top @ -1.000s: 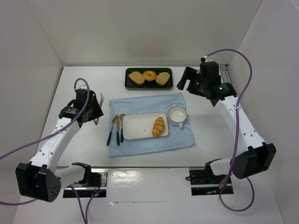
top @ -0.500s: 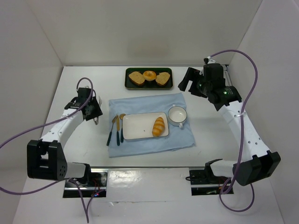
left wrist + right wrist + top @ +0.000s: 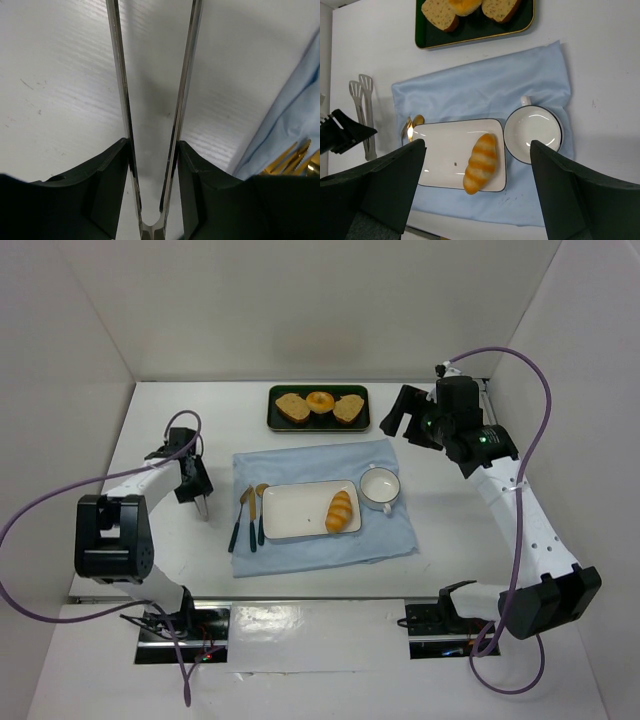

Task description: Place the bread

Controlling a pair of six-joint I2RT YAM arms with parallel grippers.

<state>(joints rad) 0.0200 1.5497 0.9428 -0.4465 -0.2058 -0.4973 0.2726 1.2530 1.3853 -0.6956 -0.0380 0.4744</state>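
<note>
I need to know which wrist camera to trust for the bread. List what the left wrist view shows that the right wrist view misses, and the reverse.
Only the left wrist view: how the fingers of the left claw press against both arms of the tongs.
Only the right wrist view: the bread on the white plate, the cup beside it, and the dark tray with toast slices.
Both: the tongs, the blue cloth, the gold cutlery and bare table.

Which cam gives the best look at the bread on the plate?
Right wrist: the bread lies near centre, large, with its stripes clear, on the white plate. Top external shows the bread too, but small. Left wrist does not show it.
</note>
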